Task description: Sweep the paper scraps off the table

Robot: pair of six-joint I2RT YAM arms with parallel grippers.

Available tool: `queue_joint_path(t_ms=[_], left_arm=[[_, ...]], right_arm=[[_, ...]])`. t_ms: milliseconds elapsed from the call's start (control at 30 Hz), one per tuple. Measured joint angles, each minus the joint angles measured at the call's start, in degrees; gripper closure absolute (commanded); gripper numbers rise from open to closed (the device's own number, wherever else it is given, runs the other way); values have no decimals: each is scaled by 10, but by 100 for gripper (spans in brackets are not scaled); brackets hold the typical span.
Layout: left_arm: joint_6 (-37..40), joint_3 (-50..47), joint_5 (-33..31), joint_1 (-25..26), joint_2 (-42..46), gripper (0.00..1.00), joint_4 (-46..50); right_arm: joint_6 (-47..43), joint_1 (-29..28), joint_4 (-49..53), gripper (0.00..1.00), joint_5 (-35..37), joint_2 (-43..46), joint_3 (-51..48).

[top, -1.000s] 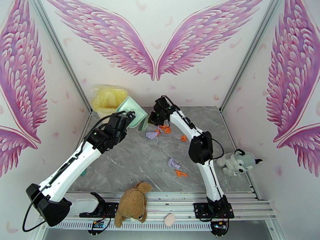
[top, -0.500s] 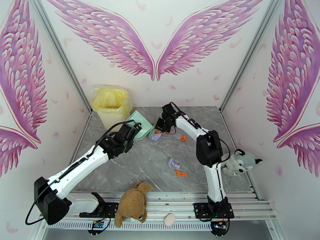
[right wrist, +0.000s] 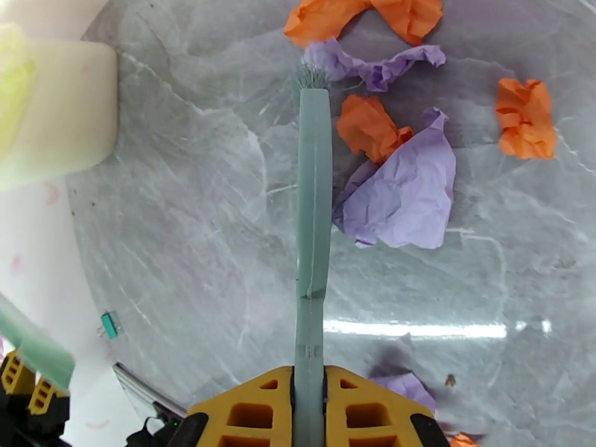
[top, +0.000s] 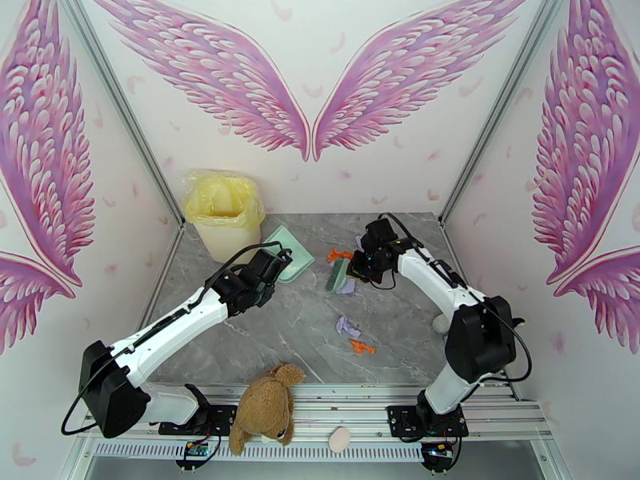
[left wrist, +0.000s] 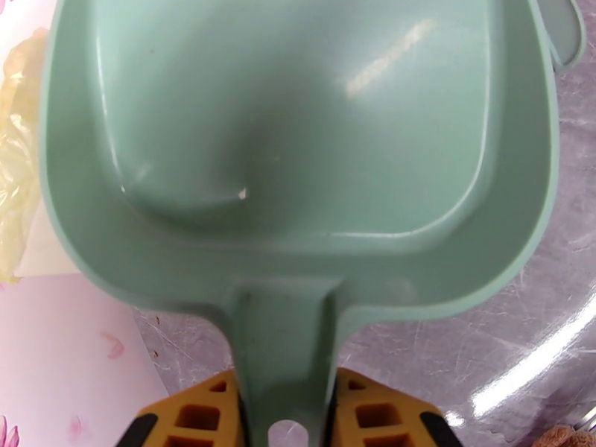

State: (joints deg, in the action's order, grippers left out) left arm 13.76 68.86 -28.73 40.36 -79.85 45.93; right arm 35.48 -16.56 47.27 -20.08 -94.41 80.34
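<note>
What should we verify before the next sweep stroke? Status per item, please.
1. Right grip: ok; right gripper shut on brush.
2. Left grip: ok; left gripper shut on dustpan handle.
3. Dustpan empty: ok, nothing inside.
4. Dustpan beside the pile: not ok; it sits near the bin, with bare table between it and the pile.
5. Brush behind the paper scraps: not ok; most lie on the side of it facing away from the dustpan.
6. Strays: not ok; purple scrap and orange scrap lie apart, nearer the arm bases.
</note>
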Motion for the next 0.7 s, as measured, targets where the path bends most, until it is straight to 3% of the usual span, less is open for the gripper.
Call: queue_joint_path(t_ms=[200,467,700], left_arm=[[-8,12,1,18,-20,100,-1],[-32,12,6,43,-22,100,-3],[-47,-17,6,54,-19,100,-10]], right_arm=[[11,35,14,100,-20,-24,121],[101,67,-29,100,-20,-244,382],[190,62,-52,100,-11,-362,420]])
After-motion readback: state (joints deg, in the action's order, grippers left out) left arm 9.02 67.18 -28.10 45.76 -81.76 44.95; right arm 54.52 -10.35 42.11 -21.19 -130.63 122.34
